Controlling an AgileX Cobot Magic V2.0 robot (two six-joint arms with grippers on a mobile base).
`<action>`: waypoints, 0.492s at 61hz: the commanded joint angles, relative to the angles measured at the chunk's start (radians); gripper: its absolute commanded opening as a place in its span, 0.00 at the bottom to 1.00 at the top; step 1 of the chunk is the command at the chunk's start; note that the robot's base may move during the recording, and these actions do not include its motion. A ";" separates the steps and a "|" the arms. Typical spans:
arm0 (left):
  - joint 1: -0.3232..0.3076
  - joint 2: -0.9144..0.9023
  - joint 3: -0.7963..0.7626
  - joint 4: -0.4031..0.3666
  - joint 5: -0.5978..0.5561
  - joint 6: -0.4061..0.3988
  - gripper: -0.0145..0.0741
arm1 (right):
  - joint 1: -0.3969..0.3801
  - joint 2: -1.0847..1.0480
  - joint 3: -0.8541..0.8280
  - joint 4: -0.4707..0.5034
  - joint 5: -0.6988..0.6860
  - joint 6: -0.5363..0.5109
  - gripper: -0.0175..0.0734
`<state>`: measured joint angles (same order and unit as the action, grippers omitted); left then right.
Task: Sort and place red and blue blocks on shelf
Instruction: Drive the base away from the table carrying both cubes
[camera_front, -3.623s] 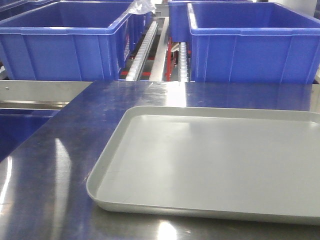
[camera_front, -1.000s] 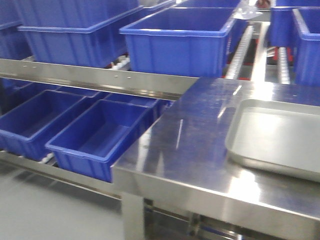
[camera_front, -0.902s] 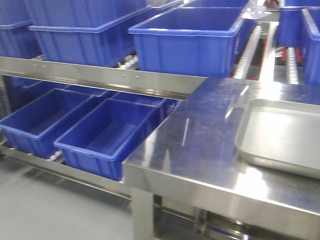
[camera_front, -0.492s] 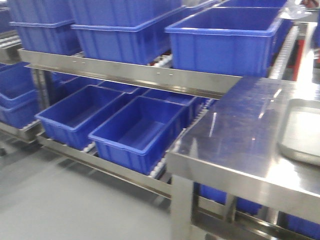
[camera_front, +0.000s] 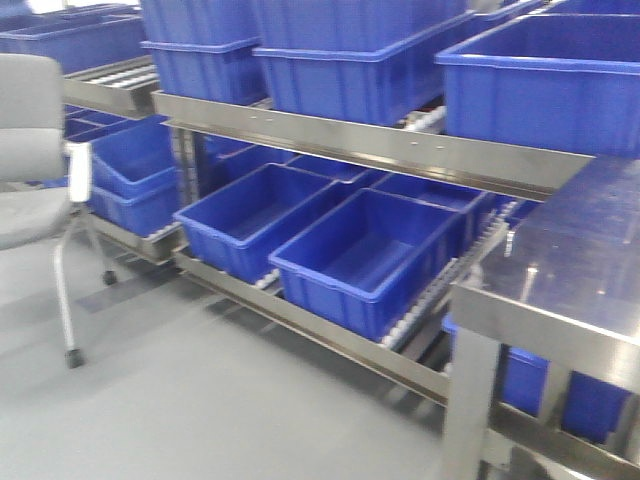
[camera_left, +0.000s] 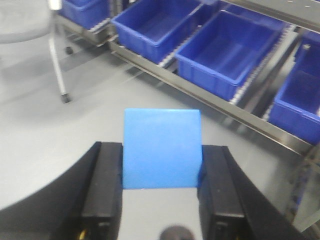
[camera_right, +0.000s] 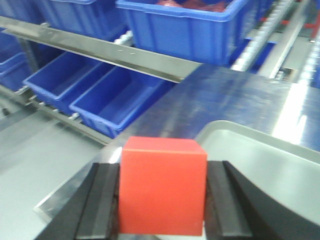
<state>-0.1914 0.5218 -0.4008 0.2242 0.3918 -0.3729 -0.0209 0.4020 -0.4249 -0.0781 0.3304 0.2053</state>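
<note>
The blue block (camera_left: 161, 148) is clamped between the left gripper's (camera_left: 162, 170) 2 jaws above grey floor. The shelf (camera_left: 215, 104) and its bins (camera_left: 227, 55) lie at 1 o'clock, a chair (camera_left: 30, 25) at 10 o'clock. The red block (camera_right: 162, 185) is clamped in the right gripper (camera_right: 162, 200) over the tabletop (camera_right: 215, 95), with the tray (camera_right: 270, 165) at 3 o'clock.

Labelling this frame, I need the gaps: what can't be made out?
- Front view: table cut off by right edge; neither block in frame.
- Left wrist: blue block hides inner faces of the fingers.
- Right wrist: red block hides tray's near rim; top bin's contents blurred, cropped.
</note>
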 joint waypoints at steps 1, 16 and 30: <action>0.002 0.002 -0.029 0.007 -0.081 -0.005 0.30 | -0.007 0.004 -0.030 -0.013 -0.098 -0.003 0.25; 0.002 0.002 -0.029 0.007 -0.081 -0.005 0.30 | -0.007 0.004 -0.030 -0.013 -0.098 -0.003 0.25; 0.002 0.002 -0.029 0.007 -0.081 -0.005 0.30 | -0.007 0.004 -0.030 -0.013 -0.098 -0.003 0.25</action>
<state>-0.1914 0.5218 -0.4008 0.2242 0.3918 -0.3729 -0.0209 0.4020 -0.4249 -0.0781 0.3304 0.2053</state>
